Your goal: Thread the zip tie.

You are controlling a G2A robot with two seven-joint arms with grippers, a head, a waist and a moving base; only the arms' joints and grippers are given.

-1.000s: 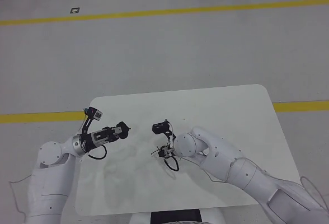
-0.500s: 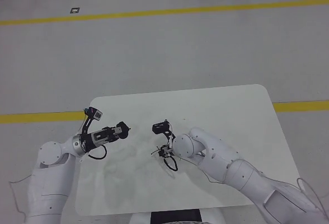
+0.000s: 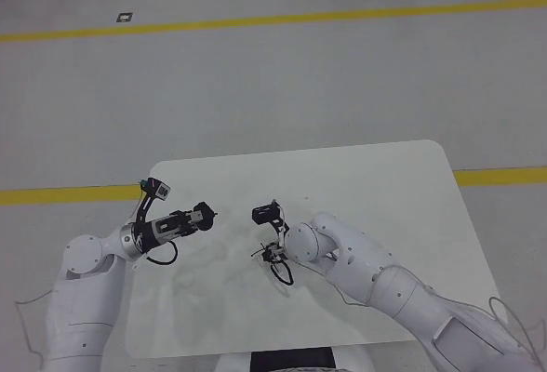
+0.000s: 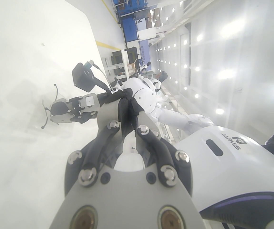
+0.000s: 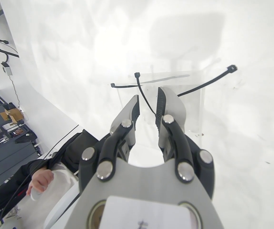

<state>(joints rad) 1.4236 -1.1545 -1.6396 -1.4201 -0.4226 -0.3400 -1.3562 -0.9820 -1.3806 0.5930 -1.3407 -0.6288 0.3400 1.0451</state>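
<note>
Trouble is most likely at the right gripper, which hangs over a clear holder on the worktop. Its fingers are a narrow way apart and grip nothing. 3 black ties rest in or across that holder. A middle tie has its strap running down between the 2 fingers, close against 1 pad. A short tie crosses it just beside its head, and a long tie pokes out on the far side.

Because the strap sits off-centre in the gap, a closing squeeze may shove it sideways rather than pinch it. The thin strap could then slip out or twist. The crossing short tie looks likely to snag and be dragged up too. The holder seems light, so a finger catching its wall could tip or slide it and scatter all 3.

The left gripper is well apart from the holder, its fingers pressed together with a thin black tip, likely a tie's, poking out past them. It would have to open before taking another tie's head. A limp strap aimed at such a small slot could easily miss.
</note>
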